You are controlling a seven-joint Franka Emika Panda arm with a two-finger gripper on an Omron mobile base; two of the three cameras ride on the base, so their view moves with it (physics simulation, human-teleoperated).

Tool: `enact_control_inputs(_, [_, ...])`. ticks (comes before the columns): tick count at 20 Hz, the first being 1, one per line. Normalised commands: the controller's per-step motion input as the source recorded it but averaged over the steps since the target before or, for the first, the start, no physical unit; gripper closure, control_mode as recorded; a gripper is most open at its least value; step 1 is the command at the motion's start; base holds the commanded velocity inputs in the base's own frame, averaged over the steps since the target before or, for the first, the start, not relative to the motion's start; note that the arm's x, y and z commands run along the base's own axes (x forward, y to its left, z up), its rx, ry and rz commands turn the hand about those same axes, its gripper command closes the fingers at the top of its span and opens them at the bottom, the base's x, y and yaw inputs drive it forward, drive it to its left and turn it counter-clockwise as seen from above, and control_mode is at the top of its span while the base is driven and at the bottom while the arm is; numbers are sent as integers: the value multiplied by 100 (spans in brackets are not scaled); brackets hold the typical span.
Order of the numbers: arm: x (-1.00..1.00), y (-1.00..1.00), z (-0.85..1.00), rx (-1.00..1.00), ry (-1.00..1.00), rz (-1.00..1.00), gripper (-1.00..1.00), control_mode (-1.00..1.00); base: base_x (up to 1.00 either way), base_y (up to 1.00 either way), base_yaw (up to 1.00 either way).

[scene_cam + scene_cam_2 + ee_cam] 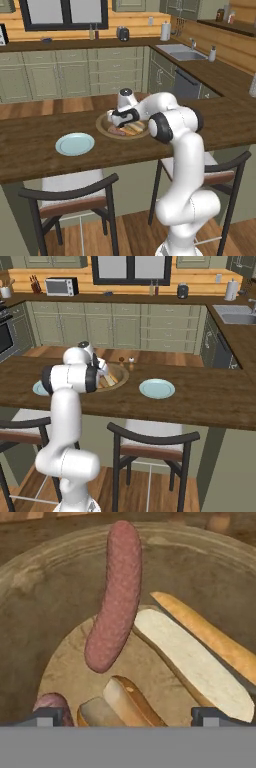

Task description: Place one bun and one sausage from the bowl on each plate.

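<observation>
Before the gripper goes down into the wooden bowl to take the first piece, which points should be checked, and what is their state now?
1. Gripper open: ok, fingertips stand wide apart.
2. Gripper empty: ok, nothing between the fingertips.
3. Gripper over the wooden bowl: ok, it hangs inside the rim.
4. Food to pick: ok, a sausage and a split bun lie in the bowl; a second bun sits below the fingertips.
5. Plates free: left plate and right plate ok, both bare.
6. Fingertips centred on one piece: cannot tell.
</observation>
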Motion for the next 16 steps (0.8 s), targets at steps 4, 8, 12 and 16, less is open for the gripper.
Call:
enact_control_inputs(4, [32, 0, -47, 0, 5, -12, -100, -100, 0, 0, 0])
enact_control_inputs(8, [29, 0, -34, 0, 2, -11, -100, -100, 0, 0, 0])
enact_control_inputs(12, [37, 3, -12, 0, 0, -9, -100, -100, 0, 0, 0])
enact_control_inputs(16, [35, 0, -19, 0, 5, -8, -100, -100, 0, 0, 0])
